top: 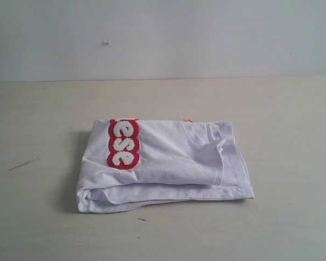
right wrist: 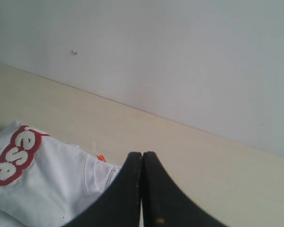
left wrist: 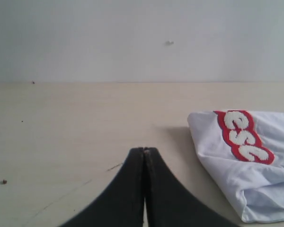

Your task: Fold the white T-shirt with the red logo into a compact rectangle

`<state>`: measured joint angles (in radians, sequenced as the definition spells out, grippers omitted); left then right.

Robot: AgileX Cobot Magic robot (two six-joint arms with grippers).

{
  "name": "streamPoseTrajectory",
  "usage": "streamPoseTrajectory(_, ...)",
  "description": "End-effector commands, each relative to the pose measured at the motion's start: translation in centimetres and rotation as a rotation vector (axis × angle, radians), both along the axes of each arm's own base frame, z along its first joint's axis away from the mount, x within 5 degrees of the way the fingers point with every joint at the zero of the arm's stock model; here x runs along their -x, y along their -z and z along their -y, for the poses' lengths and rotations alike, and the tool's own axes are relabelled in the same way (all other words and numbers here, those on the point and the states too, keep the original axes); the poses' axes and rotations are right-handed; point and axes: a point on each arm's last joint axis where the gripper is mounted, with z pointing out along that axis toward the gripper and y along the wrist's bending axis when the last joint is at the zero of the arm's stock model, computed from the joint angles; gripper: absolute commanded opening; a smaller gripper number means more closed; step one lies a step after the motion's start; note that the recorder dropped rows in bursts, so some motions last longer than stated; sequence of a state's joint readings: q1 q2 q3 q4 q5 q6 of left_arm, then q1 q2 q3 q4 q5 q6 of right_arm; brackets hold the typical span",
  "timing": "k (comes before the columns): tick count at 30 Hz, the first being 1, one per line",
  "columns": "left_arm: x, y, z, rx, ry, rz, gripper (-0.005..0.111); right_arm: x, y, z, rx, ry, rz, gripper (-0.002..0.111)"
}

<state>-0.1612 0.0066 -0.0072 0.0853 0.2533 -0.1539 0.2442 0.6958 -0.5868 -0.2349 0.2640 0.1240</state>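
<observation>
lying folded into a thick rectangle mid-table (top: pixel 282 119): the white t-shirt (top: pixel 168 163), with the red logo (top: pixel 123 144) across its top layer near the left edge and an orange neck tag (top: pixel 188 119) peeking out at the far edge. pressed tight together and holding nothing: left gripper (left wrist: pixel 145 150) and right gripper (right wrist: pixel 142 154). set apart from the left gripper, logo end nearest it; collar end near the right gripper's tips.

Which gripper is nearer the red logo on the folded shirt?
The left gripper: the red logo lies at the end of the T-shirt beside it; the right gripper faces the collar and orange tag.
</observation>
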Motion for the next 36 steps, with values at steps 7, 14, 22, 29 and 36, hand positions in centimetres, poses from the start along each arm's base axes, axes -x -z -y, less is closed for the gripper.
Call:
streamPoseTrajectory(7, 0.22, 1.13, -0.04, 0.013, -0.008, -0.107, 0.0, 0.05, 0.05, 0.02, 0.001, 0.0, 0.006, 0.0)
streamPoseTrajectory(14, 0.26, 1.13, 0.19, -0.02, 0.025, -0.103, 0.0, 0.05, 0.05, 0.02, 0.001, 0.0, 0.006, 0.0)
streamPoseTrajectory(22, 0.26, 1.11, 0.19, -0.017, 0.025, -0.101, 0.0, 0.05, 0.05, 0.02, 0.001, 0.0, 0.006, 0.0)
streamPoseTrajectory(29, 0.26, 1.11, 0.19, -0.017, 0.025, -0.101, 0.0, 0.05, 0.05, 0.02, -0.001, 0.0, 0.006, 0.0)
streamPoseTrajectory(36, 0.26, 1.11, 0.19, -0.017, 0.025, -0.101, 0.0, 0.1, 0.02, 0.03, 0.0, 0.0, 0.008, 0.0)
